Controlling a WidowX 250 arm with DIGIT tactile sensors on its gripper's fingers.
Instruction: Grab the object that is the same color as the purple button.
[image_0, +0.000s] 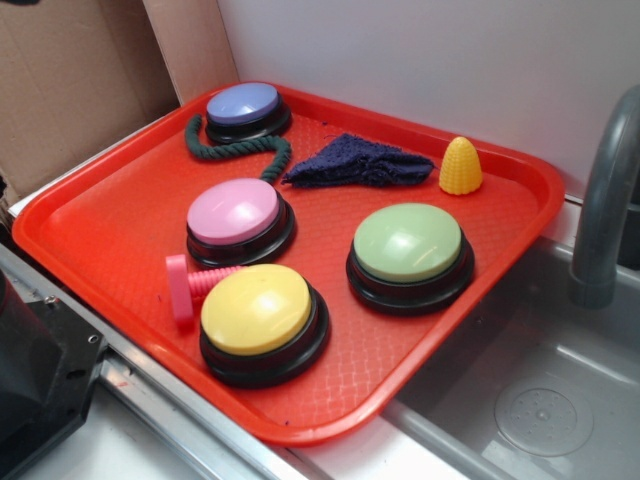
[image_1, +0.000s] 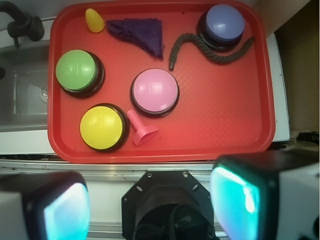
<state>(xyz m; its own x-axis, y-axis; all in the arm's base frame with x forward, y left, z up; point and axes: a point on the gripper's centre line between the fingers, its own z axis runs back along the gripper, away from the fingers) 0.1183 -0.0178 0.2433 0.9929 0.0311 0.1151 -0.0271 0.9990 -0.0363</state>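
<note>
My gripper (image_1: 150, 205) hangs high above the near edge of the tray (image_1: 220, 125), and my two fingers (image_1: 60, 210) show wide apart at the bottom of the wrist view, with nothing between them.

Nearest me on the tray sit the yellow button (image_1: 101, 127) and, touching its right side, a pink bolt (image_1: 140, 129) lying on its side. Just beyond the bolt is the pink button (image_1: 155, 92). To the left, beside the yellow one, stands the green button (image_1: 77, 71).

Farther on, at the back of the tray, the rag (image_1: 140, 33) lies flat in a rough triangle. A yellow corn toy (image_1: 94, 20) stands just to its left near the back corner. To the rag's right the green rope (image_1: 210, 50) curls around the front of the purple button (image_1: 225, 22), which sits in the far right corner. One rope end lies close to the rag's tip.

A sink (image_0: 540, 400) lies beside the tray, with its faucet (image_0: 605, 210) rising there.
</note>
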